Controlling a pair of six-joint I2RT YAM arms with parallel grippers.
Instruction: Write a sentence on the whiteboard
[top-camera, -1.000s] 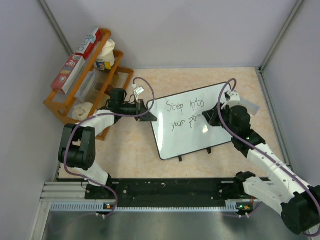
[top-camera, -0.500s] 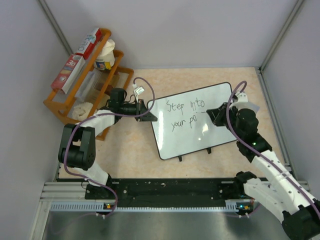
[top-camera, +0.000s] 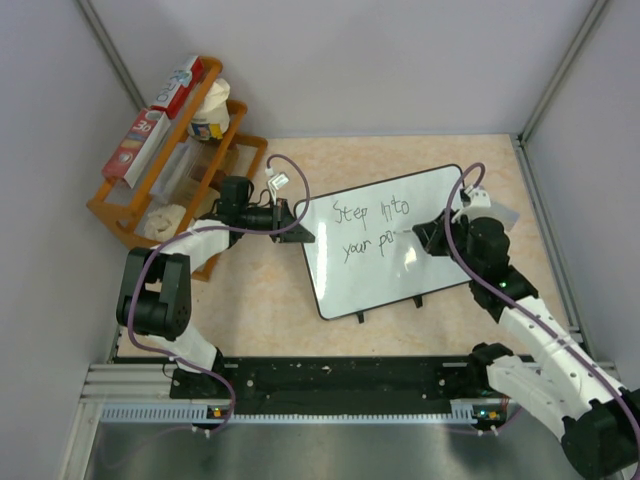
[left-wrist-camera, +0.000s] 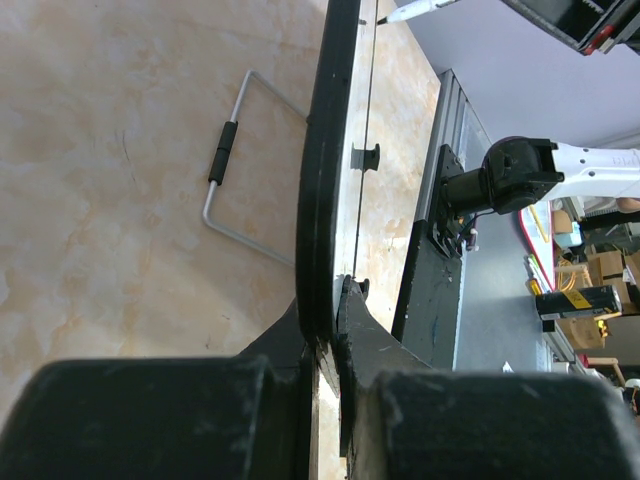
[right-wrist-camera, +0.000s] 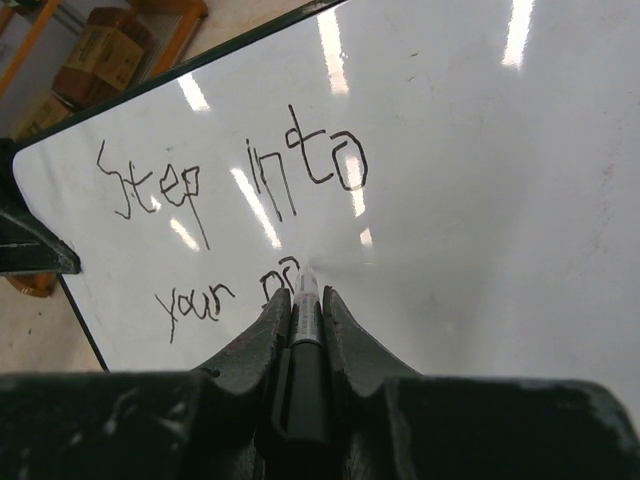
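Whiteboard beneath right claw — pen tip at sentence

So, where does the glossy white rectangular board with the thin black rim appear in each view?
Top external: the glossy white board with thin black rim is at centre, slightly right.
Left wrist: edge-on, its dark rim runs vertically at centre.
Right wrist: fills most of the picture, behind the thin marker pen.
Shared landmark: the left gripper clamped on its edge.
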